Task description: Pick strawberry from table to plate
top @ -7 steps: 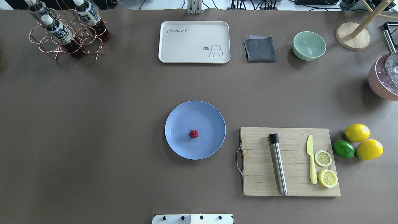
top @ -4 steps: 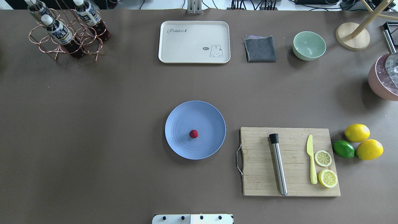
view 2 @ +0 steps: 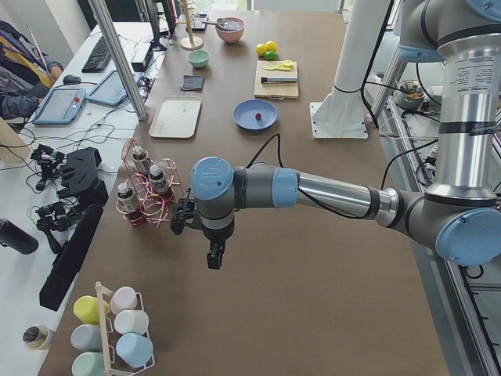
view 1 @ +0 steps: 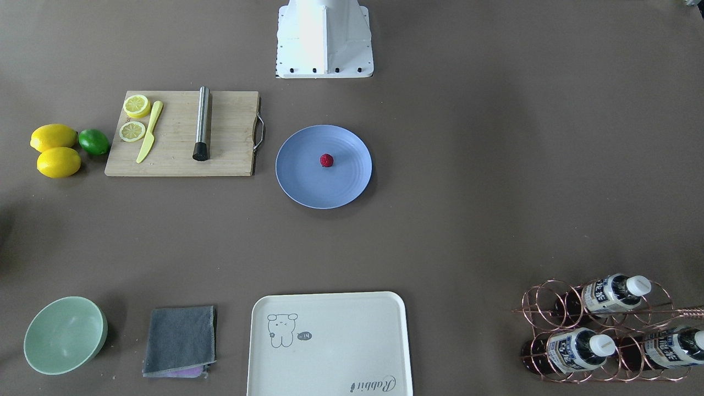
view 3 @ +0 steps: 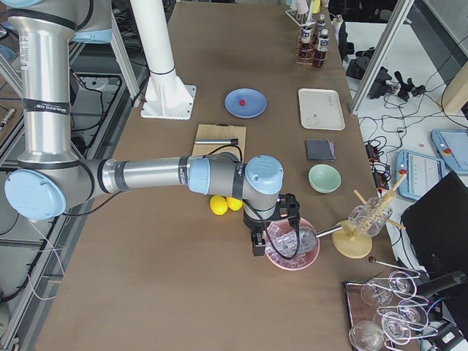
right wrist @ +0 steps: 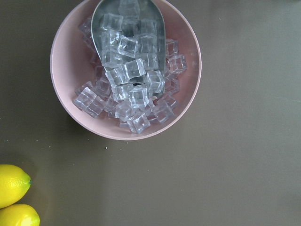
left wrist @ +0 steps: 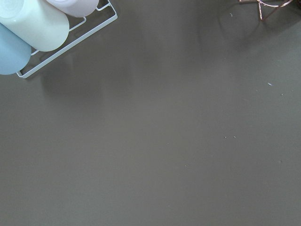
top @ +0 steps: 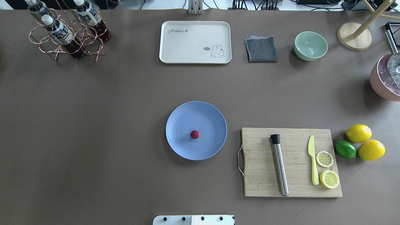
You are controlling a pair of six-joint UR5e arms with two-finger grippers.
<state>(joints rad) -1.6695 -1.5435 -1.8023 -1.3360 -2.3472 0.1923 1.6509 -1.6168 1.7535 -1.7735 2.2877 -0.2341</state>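
The small dark-red strawberry (top: 194,134) (view 1: 326,160) lies on the round light-blue plate (top: 206,117) (view 1: 305,179), a little off its middle, in the centre of the brown-grey table (top: 93,125). Neither gripper shows in the overhead or front views. At the table's left end, far from the plate, my left gripper (view 2: 213,255) hangs above bare table beside the bottle rack. My right gripper (view 3: 257,245) hangs at the opposite end, beside the pink bowl of ice (right wrist: 124,70). I cannot tell whether either one is open or shut. Nothing shows in either.
A wooden cutting board (top: 259,184) with a steel muddler, yellow knife and lemon slices lies right of the plate. Two lemons (top: 358,133) and a lime sit beyond it. At the far edge stand a cream tray (top: 187,47), grey cloth, mint bowl (top: 310,45) and copper bottle rack (top: 67,32).
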